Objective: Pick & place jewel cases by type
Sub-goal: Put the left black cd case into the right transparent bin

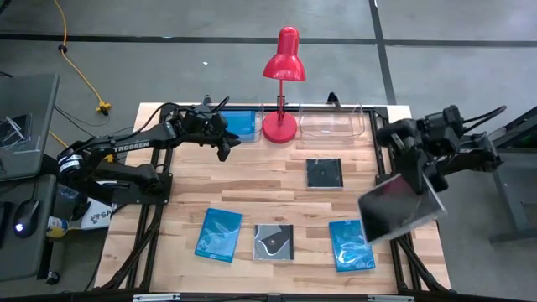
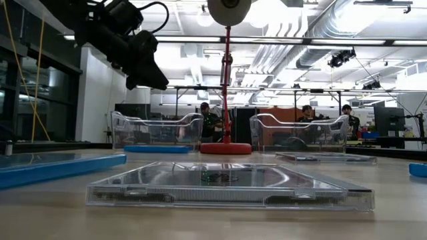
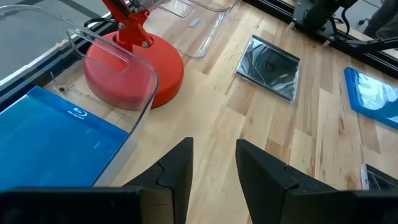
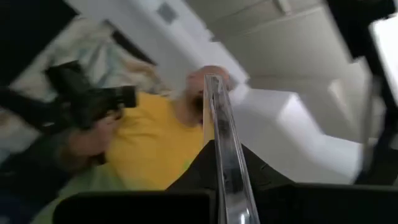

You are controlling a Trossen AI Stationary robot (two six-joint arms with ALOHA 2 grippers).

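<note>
Right gripper [image 1: 417, 180] is clamped on the edge of a dark jewel case [image 1: 401, 207], lifted well right of the red lamp [image 1: 281, 126]. Thin edge grip: a tilt could slip it. Left gripper [image 1: 225, 143], fingers apart and empty, hovers beside the lamp, near the blue case [image 1: 241, 124] in its tray [image 3: 134, 74].

In the right wrist view the held dark case [image 4: 222, 143] shows only as a thin edge, and its face cannot be seen. The person [image 4: 134, 146] behind it is blurred. In the left wrist view the blue case [image 3: 53, 140] in the clear tray [image 3: 140, 81] is cut off by the edge. In the low view the lamp [image 2: 228, 73] loses its top.
</note>
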